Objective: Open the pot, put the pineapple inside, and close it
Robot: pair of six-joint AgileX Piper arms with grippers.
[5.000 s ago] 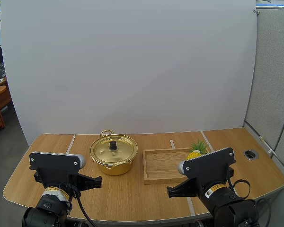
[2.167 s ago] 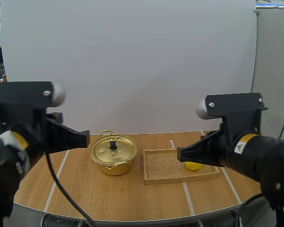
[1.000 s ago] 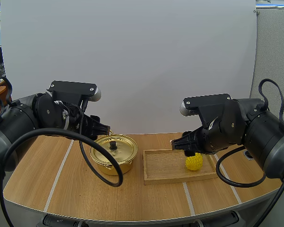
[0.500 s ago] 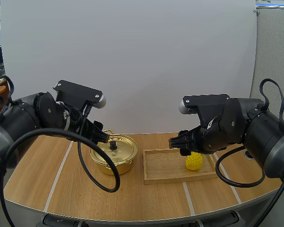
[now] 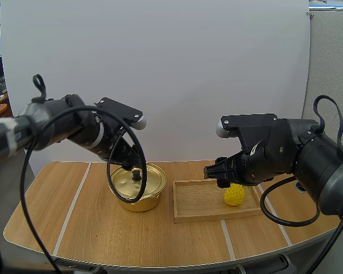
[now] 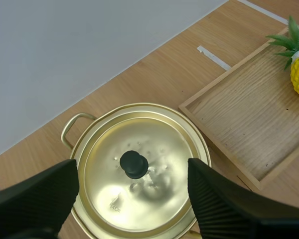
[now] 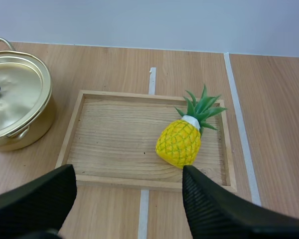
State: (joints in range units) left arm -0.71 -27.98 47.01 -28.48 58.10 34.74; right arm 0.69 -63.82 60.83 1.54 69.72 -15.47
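a: left claw point(image 6: 132, 172)?
b: open wide, holding nothing. it hovers over the gold pot point(image 5: 138, 201). the lid point(image 6: 159, 144) is on, and the black knob point(image 6: 134, 164) sits below the claw, right between its two fingers.
a: right claw point(image 7: 127, 172)?
b: open too, empty, above the near edge of the wooden tray point(image 7: 114, 134). the pineapple point(image 7: 179, 144) lies tilted in the tray just ahead of this claw's right-side finger, leaves pointing away.
a: pot vs tray?
b: pot is off to the right claw's left, just beside the tray. both on the table point(image 5: 74, 228).
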